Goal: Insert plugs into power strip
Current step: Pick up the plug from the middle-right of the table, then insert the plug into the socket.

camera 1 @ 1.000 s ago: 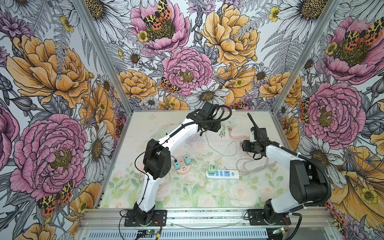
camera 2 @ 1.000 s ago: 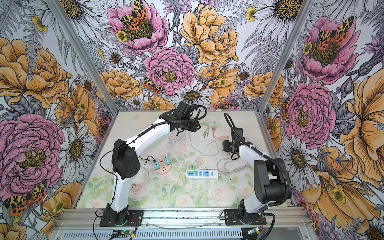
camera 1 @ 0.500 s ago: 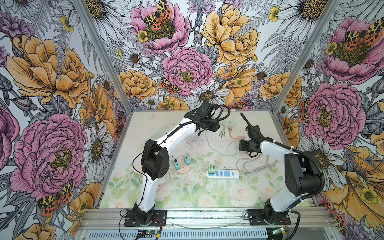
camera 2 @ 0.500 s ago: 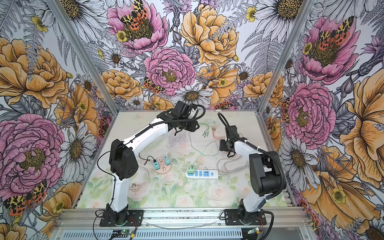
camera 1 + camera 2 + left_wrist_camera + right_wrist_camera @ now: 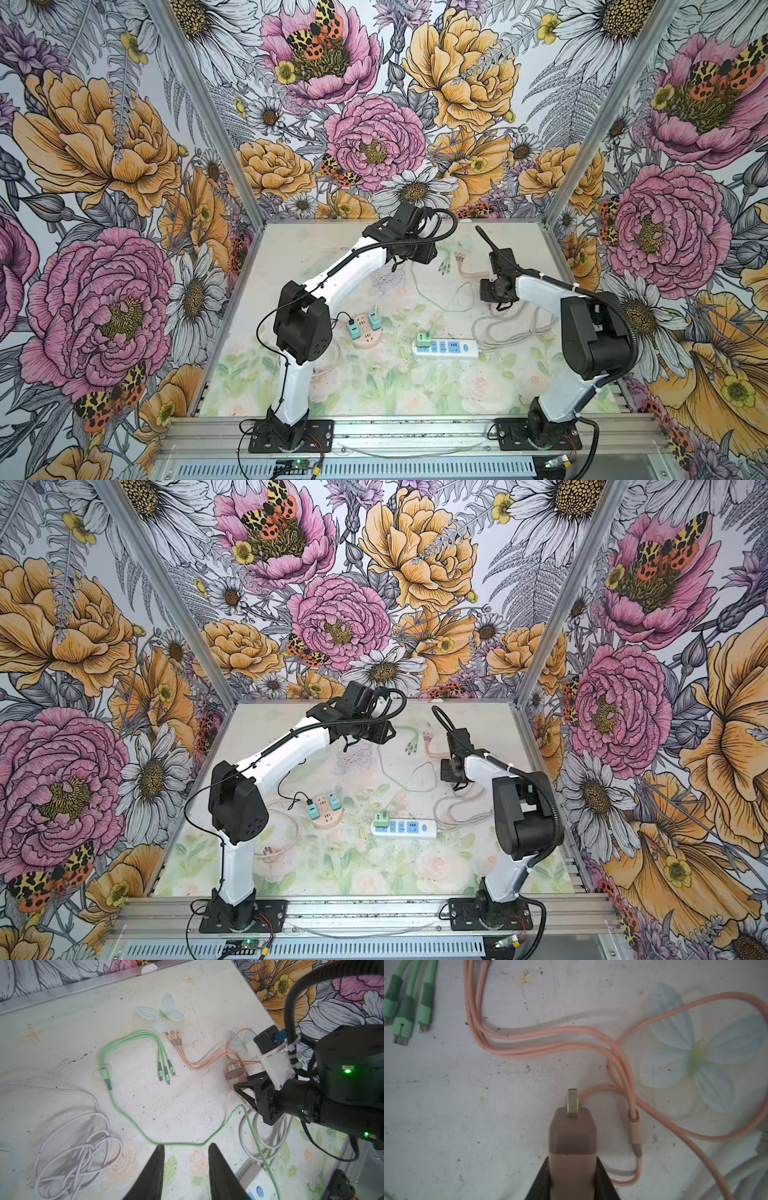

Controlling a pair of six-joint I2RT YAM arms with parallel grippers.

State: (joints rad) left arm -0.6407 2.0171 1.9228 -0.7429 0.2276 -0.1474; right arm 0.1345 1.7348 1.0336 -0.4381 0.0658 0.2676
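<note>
Right gripper has closed on the pink-brown plug, pinching its flat sides (probably light, rigid, slick); left gripper hangs part-open, empty.

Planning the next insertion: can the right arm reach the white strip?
Probably yes: the strip lies close in front of the right arm, nothing tall stands between them, and sockets beside the green plug look free.

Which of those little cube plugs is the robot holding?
The pink-brown plug, pinched in the right gripper. The green plug sits in the white power strip; the two teal plugs in the round socket.
</note>
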